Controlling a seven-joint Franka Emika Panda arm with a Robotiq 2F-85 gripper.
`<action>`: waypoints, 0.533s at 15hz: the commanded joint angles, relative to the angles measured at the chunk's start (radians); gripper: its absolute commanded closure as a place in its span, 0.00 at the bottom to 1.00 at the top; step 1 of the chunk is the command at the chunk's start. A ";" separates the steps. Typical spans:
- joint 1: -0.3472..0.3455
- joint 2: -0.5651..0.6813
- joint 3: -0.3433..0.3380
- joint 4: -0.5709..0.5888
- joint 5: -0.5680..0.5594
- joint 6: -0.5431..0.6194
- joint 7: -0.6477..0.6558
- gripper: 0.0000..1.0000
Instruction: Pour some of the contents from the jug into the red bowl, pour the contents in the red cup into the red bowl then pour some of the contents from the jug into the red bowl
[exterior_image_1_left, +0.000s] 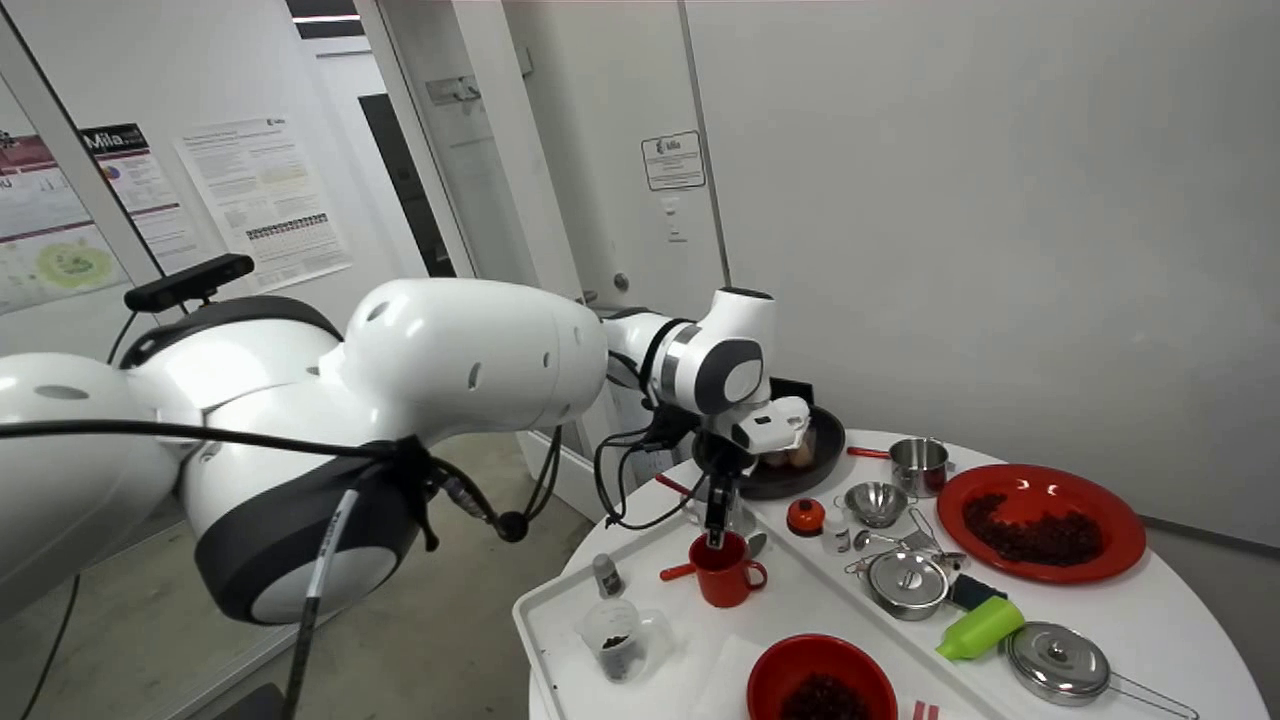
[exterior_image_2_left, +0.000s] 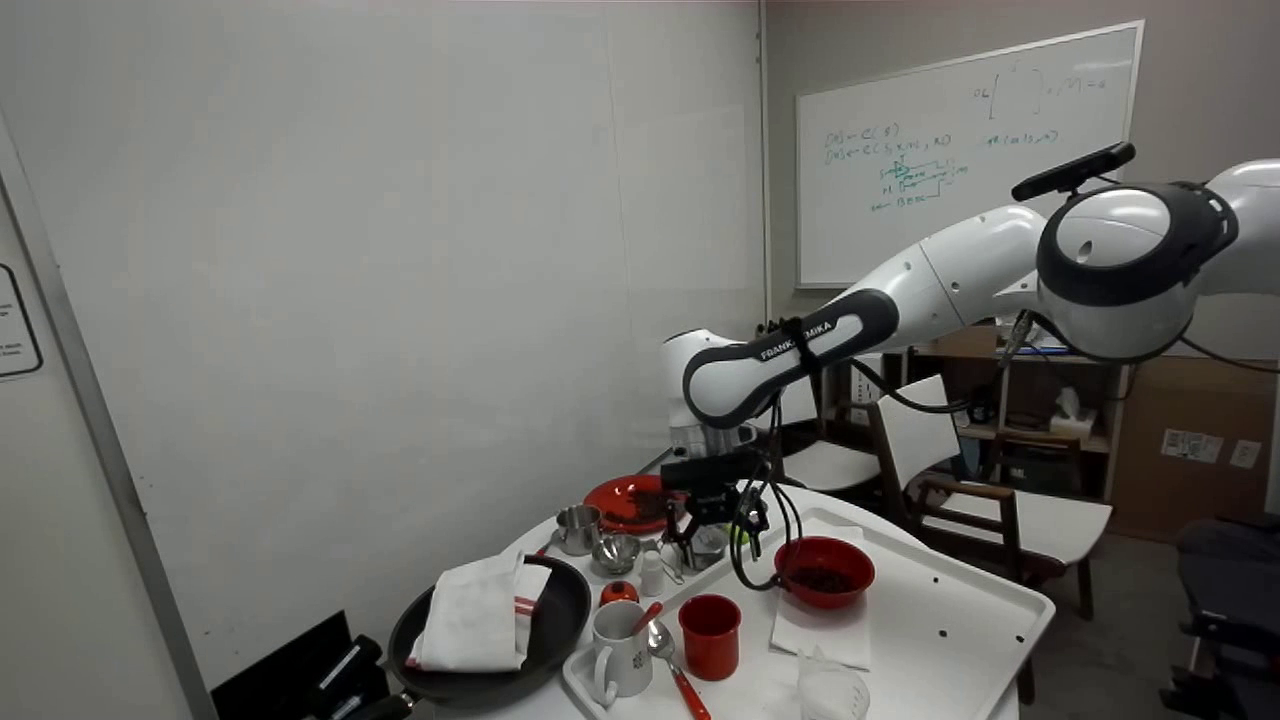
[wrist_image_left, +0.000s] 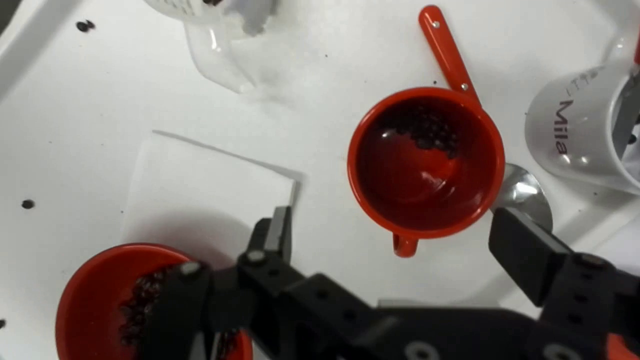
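White table (exterior_image_1_left: 1160, 632) under tray (exterior_image_1_left: 810, 602), black pan (exterior_image_2_left: 562, 605) and large red dish (exterior_image_1_left: 1092, 496)

Exterior views: med. brightness, flat, greyish; light apparently from above, w/ pale highlights along the top of the robot arm (exterior_image_1_left: 470, 350). In an exterior view the door frame (exterior_image_1_left: 525, 150), upper ctr, slants hard, wide-angle style, & the white poster (exterior_image_1_left: 265, 195), upper L, is too soft to read. In an exterior view the whiteboard (exterior_image_2_left: 960, 170), upper R, is pale, only partly legible; lower R corner murky. Wrist view brighter: small glints in red cup (wrist_image_left: 425, 185), ctr R, plus on mug (wrist_image_left: 580, 145) & spoon (wrist_image_left: 525, 195), R side. Soft shadow on napkin (wrist_image_left: 200, 180) beside red bowl (wrist_image_left: 90, 300), lower L. Clear jug (wrist_image_left: 215, 37), top L, blurry; gripper (wrist_image_left: 392, 230), bottom, slightly out of focus.
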 joint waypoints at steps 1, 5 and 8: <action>-0.088 -0.117 0.037 -0.221 0.010 -0.014 -0.027 0.00; -0.011 -0.271 -0.201 -0.397 0.252 0.083 -0.053 0.00; 0.106 -0.351 -0.391 -0.507 0.410 0.153 -0.090 0.00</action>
